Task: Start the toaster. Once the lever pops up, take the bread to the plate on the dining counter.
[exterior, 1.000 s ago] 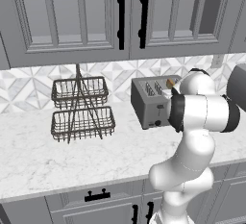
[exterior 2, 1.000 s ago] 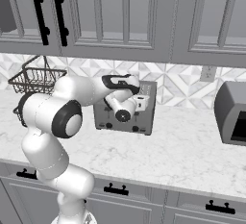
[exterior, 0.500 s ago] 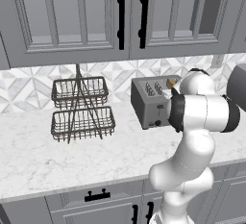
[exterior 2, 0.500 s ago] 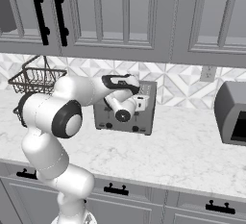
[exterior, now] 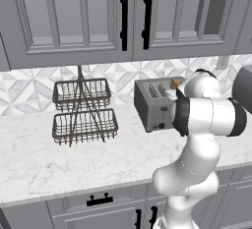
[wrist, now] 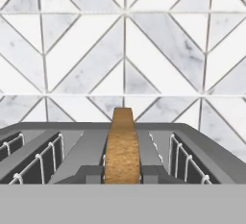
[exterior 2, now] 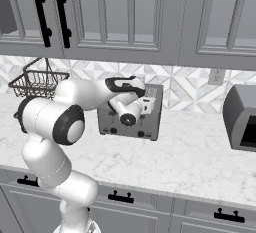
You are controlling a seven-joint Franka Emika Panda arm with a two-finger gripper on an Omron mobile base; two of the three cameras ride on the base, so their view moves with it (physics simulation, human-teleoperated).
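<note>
The boxy grey toaster (exterior: 152,107) (exterior 2: 131,123) stands on the marble worktop against the tiled wall. The bread (wrist: 122,146), a tan slice with a darker crust, stands upright in one of its slots and rises above the top; its orange-brown corner (exterior: 174,82) peeks out beside my arm. My gripper (wrist: 122,174) is over the toaster's top (wrist: 62,143), with one dark fingertip pressed to each side of the slice. In the right base view my hand (exterior 2: 134,105) hangs over the toaster's front. The plate and the dining counter are out of view.
A two-tier wire basket rack (exterior: 83,110) (exterior 2: 35,83) stands on the worktop left of the toaster. A dark grey appliance (exterior 2: 242,118) sits at the right. Grey upper cabinets (exterior: 123,16) hang close above, and a wall outlet (exterior 2: 216,76) lies behind.
</note>
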